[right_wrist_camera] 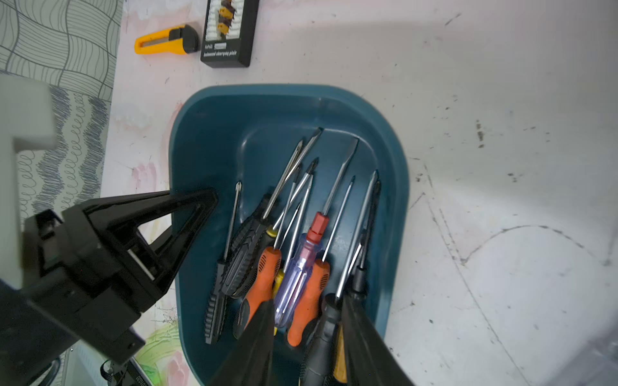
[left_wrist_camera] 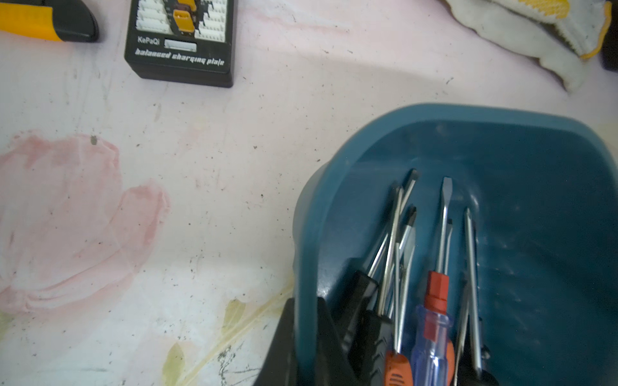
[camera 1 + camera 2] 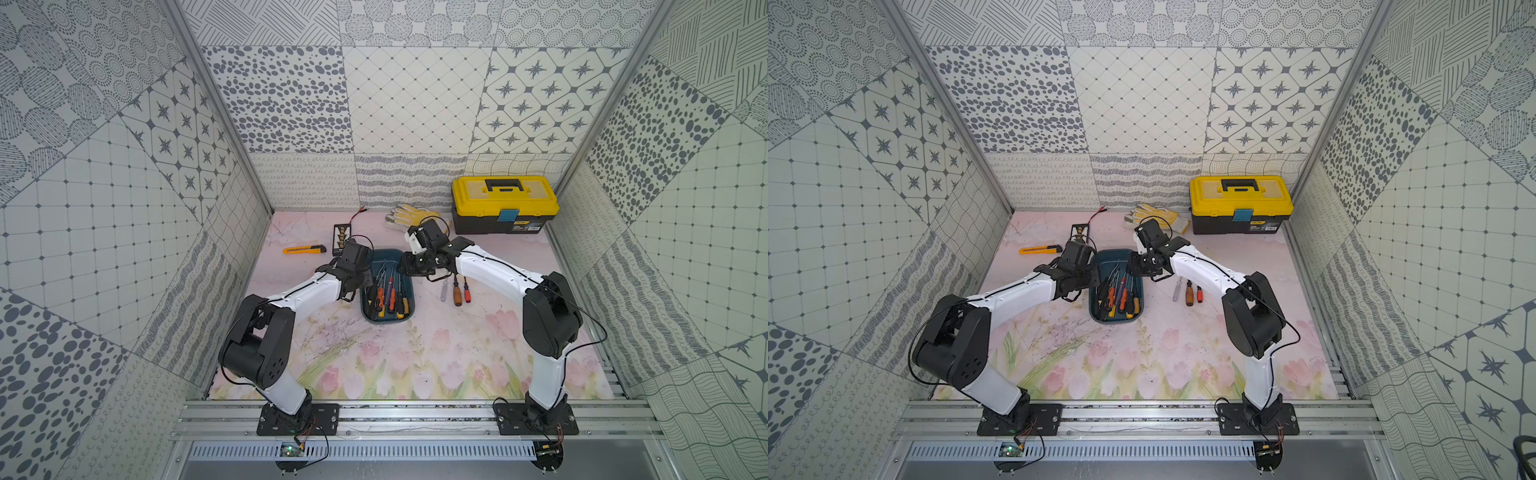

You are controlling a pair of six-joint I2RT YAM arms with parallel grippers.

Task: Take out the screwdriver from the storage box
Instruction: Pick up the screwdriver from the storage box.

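The teal storage box (image 3: 388, 252) (image 3: 1117, 252) lies mid-table and holds several screwdrivers (image 3: 390, 295), handles toward the near end. My left gripper (image 2: 306, 351) (image 3: 360, 290) is shut on the box's left wall (image 2: 302, 267), one finger outside and one inside. Above the box's right side, my right gripper (image 1: 306, 300) (image 3: 404, 268) is open. Its fingers (image 1: 257, 334) straddle a clear blue handle (image 1: 294, 280), an orange handle (image 1: 309, 300) and a black handle (image 1: 322, 334) without closing on any. The black handle lies below the fingers. Three more screwdrivers (image 3: 457, 291) lie on the mat right of the box.
A yellow-lidded black toolbox (image 3: 505, 203) stands at the back right, with work gloves (image 3: 411, 216) beside it. A yellow utility knife (image 3: 304, 249) and a black charging plate (image 3: 341, 239) lie behind the box to the left. Patterned walls enclose three sides.
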